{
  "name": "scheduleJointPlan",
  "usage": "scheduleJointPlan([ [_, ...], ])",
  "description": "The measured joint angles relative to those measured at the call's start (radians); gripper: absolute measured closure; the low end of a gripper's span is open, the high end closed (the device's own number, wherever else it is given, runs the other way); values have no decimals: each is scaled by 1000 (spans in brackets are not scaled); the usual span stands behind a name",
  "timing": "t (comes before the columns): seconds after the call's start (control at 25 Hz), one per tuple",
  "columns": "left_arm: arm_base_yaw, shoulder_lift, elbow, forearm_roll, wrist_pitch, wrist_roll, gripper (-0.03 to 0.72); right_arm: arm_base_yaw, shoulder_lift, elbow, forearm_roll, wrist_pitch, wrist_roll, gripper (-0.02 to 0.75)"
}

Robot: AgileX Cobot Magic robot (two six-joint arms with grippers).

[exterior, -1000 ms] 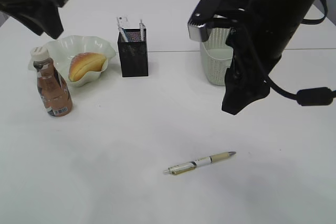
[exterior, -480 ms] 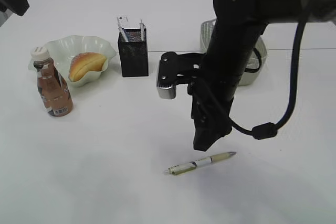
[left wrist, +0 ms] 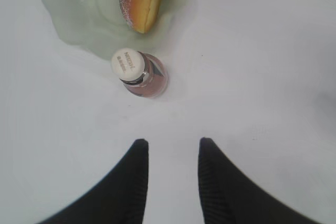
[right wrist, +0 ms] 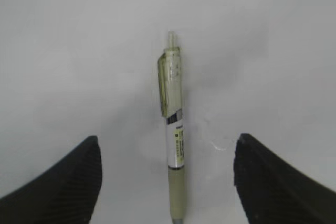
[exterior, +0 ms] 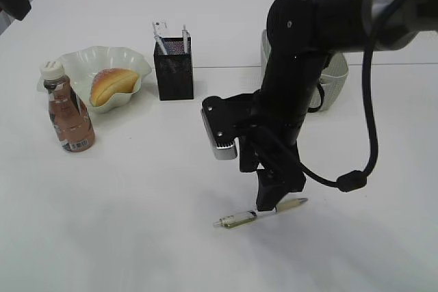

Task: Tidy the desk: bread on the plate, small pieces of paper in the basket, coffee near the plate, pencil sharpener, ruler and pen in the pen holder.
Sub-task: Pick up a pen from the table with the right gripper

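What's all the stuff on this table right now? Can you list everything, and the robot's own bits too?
Table: one, white, under everything.
Plate: one, pale green with a wavy rim, back left.
Bread: one, golden-brown, lying on the plate.
Coffee bottle: one, brownish with a white cap, upright just in front of the plate's left edge.
Pen holder: one, black mesh, right of the plate, with a few items sticking out of it.
Basket: one, whitish, back right, mostly hidden behind the arm.
Pen: one, yellowish-green and white, lying flat at front centre.
Left hand: one, black, partly open, empty, above the bottle.
Right hand: one, black, wide open, straddling the pen without touching it.
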Motion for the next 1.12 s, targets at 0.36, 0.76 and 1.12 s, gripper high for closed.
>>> scheduleJointPlan([
  [0.36, 0, 0, 0, 0, 0, 0, 447, 0, 74, 0, -59, -30, -22, 166],
  [0.76, 0, 0, 0, 2, 0, 0, 447, 0, 114, 0, -77, -59, 25, 167],
  [1.12, 0, 0, 0, 2, 0, 0, 448, 0, 120, 0, -119, -74, 121, 167],
])
